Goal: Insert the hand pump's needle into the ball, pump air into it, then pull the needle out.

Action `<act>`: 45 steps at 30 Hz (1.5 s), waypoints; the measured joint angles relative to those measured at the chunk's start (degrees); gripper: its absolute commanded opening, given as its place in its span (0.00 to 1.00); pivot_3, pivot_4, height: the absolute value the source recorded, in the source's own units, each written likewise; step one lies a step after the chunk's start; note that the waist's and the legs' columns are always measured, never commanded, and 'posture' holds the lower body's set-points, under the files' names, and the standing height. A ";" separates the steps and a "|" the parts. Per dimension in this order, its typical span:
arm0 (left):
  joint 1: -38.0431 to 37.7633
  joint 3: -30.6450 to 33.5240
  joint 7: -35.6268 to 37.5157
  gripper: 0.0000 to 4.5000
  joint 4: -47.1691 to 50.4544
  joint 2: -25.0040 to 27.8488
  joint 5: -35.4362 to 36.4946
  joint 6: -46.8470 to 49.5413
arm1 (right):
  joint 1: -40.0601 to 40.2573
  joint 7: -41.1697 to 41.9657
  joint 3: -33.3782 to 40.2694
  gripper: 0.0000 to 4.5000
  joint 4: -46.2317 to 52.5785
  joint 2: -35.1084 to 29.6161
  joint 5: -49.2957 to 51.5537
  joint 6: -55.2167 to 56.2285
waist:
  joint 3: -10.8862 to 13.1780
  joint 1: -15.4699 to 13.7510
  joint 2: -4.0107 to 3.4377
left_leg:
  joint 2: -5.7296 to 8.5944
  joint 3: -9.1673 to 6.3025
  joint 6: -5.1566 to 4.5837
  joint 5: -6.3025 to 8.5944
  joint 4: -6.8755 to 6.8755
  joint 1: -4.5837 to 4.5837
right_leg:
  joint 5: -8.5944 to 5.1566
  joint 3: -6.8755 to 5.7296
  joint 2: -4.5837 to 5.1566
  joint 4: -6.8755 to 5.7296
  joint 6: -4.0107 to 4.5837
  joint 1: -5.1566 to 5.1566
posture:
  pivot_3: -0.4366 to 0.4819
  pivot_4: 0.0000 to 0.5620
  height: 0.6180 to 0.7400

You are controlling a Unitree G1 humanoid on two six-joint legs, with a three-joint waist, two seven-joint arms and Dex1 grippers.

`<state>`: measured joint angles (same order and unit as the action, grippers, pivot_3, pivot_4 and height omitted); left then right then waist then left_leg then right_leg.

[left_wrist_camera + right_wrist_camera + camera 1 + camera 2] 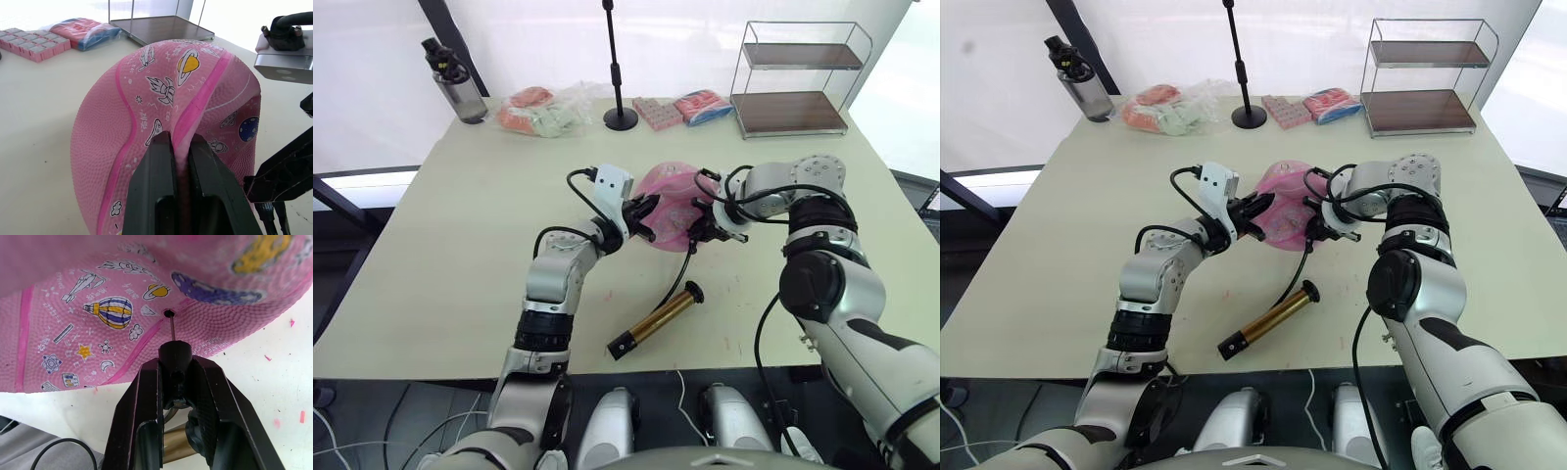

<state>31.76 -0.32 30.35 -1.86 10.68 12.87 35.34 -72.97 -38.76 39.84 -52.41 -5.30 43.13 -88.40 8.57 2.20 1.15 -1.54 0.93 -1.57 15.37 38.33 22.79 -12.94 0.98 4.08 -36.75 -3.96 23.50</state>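
The pink ball point(668, 201) sits partly deflated at mid-table, printed with small cartoon stickers. My left gripper point(180, 143) is shut on a raised fold of the ball's skin, on its left side point(641, 211). On the ball's right side, my right gripper point(176, 363) is shut on the black fitting of the needle point(172, 330). The thin pin reaches into the ball's valve hole point(168, 313). A black hose point(681, 272) runs from the fitting down to the gold hand pump point(656, 320), which lies on the table nearer me.
Along the far edge stand a dark bottle point(458, 88), a bag of packets point(543, 110), a black pole stand point(619, 78), pink boxes point(656, 112), a red-blue packet point(705, 105) and a wire shelf point(798, 78).
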 measured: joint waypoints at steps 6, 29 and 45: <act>-0.63 -0.18 0.74 0.02 0.15 0.32 0.93 0.46 | -0.49 4.81 -0.32 0.08 -3.90 -1.18 -2.86 2.17 | -0.04 0.22 -0.02 | 0.00 0.00 0.00 0.00 -0.01 -0.06 | 0.00 0.01 -0.01 0.01 0.00 -0.03 | 0.48 0.27 1.00; -0.93 -0.34 0.75 0.02 0.07 0.94 2.50 0.91 | -2.32 15.46 -3.56 0.08 -10.83 -2.46 -10.38 7.57 | -0.11 0.40 -0.06 | -0.02 0.01 0.00 0.00 -0.03 -0.13 | 0.01 0.06 -0.04 0.01 0.03 -0.04 | 0.48 0.27 1.00; 2.71 -0.14 0.23 0.02 -6.10 2.85 1.78 -2.34 | -0.36 23.76 -9.00 0.08 3.77 -1.41 -13.99 -2.99 | -0.09 -0.21 -0.10 | 0.00 -0.04 0.00 0.00 -0.07 0.03 | 0.01 -0.03 0.00 0.17 0.02 -0.03 | 0.48 0.27 1.00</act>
<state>34.46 -0.46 30.57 -7.96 13.53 14.66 33.00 -73.33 -15.00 30.84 -48.64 -6.71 29.14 -91.39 8.49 1.99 1.05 -1.54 0.90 -1.57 15.37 38.26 22.82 -12.93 0.95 4.07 -36.58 -3.94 23.47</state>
